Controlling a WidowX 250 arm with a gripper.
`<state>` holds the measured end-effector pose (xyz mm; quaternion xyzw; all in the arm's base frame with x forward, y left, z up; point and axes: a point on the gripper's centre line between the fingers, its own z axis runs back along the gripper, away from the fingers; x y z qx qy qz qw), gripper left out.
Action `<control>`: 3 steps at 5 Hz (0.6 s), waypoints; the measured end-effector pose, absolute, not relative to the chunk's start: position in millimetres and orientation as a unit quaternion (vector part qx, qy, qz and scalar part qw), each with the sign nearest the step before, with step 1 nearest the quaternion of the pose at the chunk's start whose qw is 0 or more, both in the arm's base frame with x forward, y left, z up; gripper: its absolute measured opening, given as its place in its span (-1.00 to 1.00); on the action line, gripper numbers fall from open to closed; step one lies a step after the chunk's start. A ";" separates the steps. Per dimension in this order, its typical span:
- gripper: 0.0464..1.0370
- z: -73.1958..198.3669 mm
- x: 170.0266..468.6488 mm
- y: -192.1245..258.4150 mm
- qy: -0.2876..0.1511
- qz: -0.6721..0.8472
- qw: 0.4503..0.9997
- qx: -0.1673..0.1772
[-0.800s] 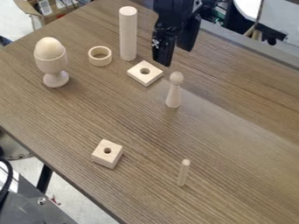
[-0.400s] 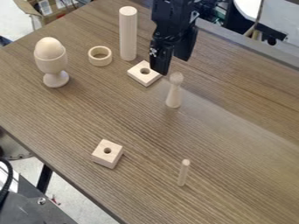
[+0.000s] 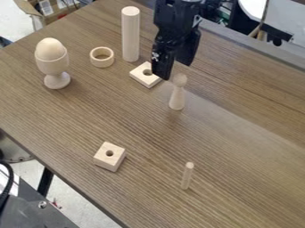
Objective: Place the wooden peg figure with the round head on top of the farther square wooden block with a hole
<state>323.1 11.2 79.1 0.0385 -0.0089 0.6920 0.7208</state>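
From where I stood, the table (image 3: 143, 127) was a medium brown, streaked all over with fine, darker grain lines, and greyer toward the right, where a paler sheen lay across it. The tool (image 3: 175, 69) was black, with small white marks on one side. The egg (image 3: 50, 45) was a warm, yellowish cream, its cup (image 3: 52, 65) a duller, pinkish beige. The tall cylinder (image 3: 131, 35), the ring (image 3: 102, 64), the flat square block (image 3: 145, 79) and the thicker block (image 3: 106, 159) were pale cream, both blocks' holes dark. The peg figure (image 3: 177, 96) and the thin peg (image 3: 187, 177) were light tan, plain and unpatterned.
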 end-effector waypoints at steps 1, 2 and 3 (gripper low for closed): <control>0.92 74.0 320.7 8.3 -0.010 0.691 0.722 0.031; 0.92 72.7 321.7 5.5 -0.012 0.690 0.723 0.019; 0.92 72.7 321.9 1.9 -0.010 0.688 0.725 0.016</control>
